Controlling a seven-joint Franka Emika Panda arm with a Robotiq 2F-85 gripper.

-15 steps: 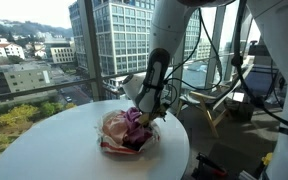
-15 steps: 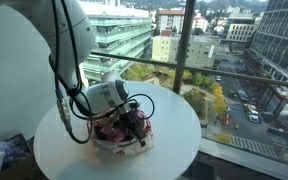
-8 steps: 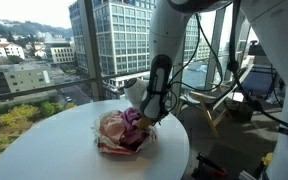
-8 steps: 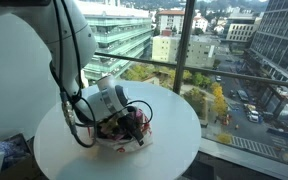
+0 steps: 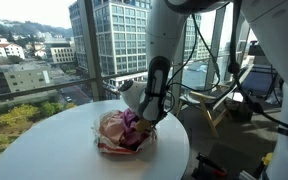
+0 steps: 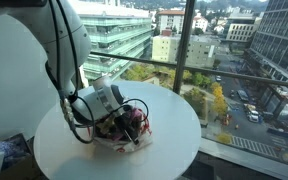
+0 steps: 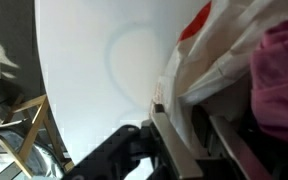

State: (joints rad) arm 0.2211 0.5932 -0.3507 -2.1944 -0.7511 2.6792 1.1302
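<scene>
A white plastic bag (image 5: 117, 131) (image 6: 122, 130) stuffed with pink and purple things lies on the round white table (image 5: 44, 150) (image 6: 174, 130). My gripper (image 5: 144, 117) (image 6: 134, 124) has come down onto the bag's side nearest the arm. In the wrist view the bag (image 7: 219, 55) fills the right side, with a magenta lump showing in its open mouth. The gripper (image 7: 184, 118) has its fingers (image 7: 172, 145) on either side of a fold of the bag's edge, drawn in on the plastic. The fingertips are partly hidden by the bag.
The table's rim (image 5: 179, 150) lies close behind the bag. Glass walls (image 5: 94, 40) surround the table. Wooden furniture and cables (image 5: 234, 95) stand beyond the arm, and wooden legs (image 7: 24, 130) show below the table edge.
The jaws have drawn together on the bag's edge. The arm has shifted slightly over the bag, and the bag has barely moved.
</scene>
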